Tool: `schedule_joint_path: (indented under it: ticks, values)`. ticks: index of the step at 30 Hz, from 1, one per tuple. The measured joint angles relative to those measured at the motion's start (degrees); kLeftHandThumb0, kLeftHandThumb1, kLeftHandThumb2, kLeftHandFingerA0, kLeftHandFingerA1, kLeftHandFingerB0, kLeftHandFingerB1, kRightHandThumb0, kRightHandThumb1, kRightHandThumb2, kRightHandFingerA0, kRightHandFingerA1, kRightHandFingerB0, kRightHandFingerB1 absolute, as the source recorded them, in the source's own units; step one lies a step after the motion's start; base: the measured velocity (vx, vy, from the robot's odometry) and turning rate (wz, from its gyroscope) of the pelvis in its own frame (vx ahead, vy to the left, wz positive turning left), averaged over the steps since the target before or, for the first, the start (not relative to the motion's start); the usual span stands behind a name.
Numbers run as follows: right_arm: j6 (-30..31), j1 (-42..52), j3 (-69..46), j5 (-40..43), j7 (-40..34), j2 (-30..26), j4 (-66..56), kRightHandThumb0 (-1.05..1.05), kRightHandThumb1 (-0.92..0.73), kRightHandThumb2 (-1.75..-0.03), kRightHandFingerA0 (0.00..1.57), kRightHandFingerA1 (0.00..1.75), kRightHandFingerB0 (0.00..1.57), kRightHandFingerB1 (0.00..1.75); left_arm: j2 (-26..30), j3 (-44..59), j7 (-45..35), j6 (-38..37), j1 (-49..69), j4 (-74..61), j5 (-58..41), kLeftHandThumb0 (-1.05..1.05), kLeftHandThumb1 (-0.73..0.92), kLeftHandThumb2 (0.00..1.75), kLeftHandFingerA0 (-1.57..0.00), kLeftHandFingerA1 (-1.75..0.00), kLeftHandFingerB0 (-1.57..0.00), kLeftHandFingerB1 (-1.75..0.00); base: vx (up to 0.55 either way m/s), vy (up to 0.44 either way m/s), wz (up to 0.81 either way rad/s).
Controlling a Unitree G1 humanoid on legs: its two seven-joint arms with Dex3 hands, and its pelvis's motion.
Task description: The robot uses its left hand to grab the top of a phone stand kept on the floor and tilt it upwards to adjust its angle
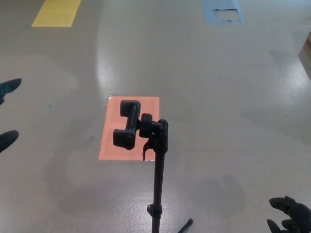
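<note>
The grey floor (218, 97) filled the view, glossy, with a pale glare near its middle. On it lay three coloured patches: an orange patch (146, 104) at the centre, a yellow patch (57, 12) at the far left, and a blue patch (222, 12), worn in its middle, at the far right. A light-coloured object, cut by the frame, showed at the far right edge. The phone stand (158, 179) rose from the near centre of the floor as a thin black pole, one foot splayed out to the right at the bottom edge. Its clamp (127, 125) sat at the top, to the left of the pole's joint, and stood out against the orange patch; nothing touched it. The left robot hand (8, 112) came in at the left edge, well apart from the clamp, with two dark fingertips (10, 86) spread wide and nothing between them. The right robot hand (290, 216) showed only in part at the near right corner, well clear of the pole; it was open.
</note>
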Motion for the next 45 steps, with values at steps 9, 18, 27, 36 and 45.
schedule_joint_path:
  ticks: [9, 18, 27, 36, 45]
  values:
    - [0.1, -0.5, 0.3, 0.0, 0.1, -0.2, 0.0, -0.33, -0.61, -1.12, 0.0, 0.48, 0.0, 0.47, 0.2, -0.1, 1.0, -0.5, 0.2, -8.4, 3.6, -0.81, 0.91, 0.69, -0.15, -0.25, -0.03, -0.2, 0.0, 0.0, 0.0]
    - [0.2, -0.6, 0.5, -0.1, 0.2, -0.3, 0.0, -0.33, -0.6, -1.12, 0.0, 0.48, 0.0, 0.47, 0.2, 0.0, 1.3, -0.5, 1.0, -17.2, 6.3, -0.8, 0.92, 0.7, -0.12, -0.25, 0.0, -0.19, 0.0, 0.0, 0.0]
    - [0.5, -1.3, 0.9, -0.2, 0.2, -0.4, 0.0, -0.33, -0.59, -1.11, 0.0, 0.48, 0.0, 0.47, 0.0, -1.0, 0.0, 1.6, 1.8, -27.2, 9.6, -0.86, 0.76, 1.11, -0.19, -0.37, 0.0, -0.2, 0.0, 0.0, 0.0]
    - [1.0, -1.4, 1.0, -0.2, 0.4, -0.4, 0.0, -0.33, -0.6, -1.12, 0.0, 0.48, 0.0, 0.47, -1.0, -3.9, -1.8, 3.9, 1.7, -31.2, 12.7, -0.89, 0.77, 1.1, -0.19, -0.31, 0.0, -0.17, 0.0, 0.0, 0.0]
    - [1.4, -1.6, 1.3, -0.4, 0.6, -0.4, 0.1, -0.33, -0.6, -1.12, 0.0, 0.48, 0.0, 0.47, -2.6, -6.1, -4.0, 5.7, 1.2, -33.2, 14.2, -0.89, 0.77, 1.11, -0.19, -0.32, 0.0, -0.16, 0.0, 0.0, 0.0]
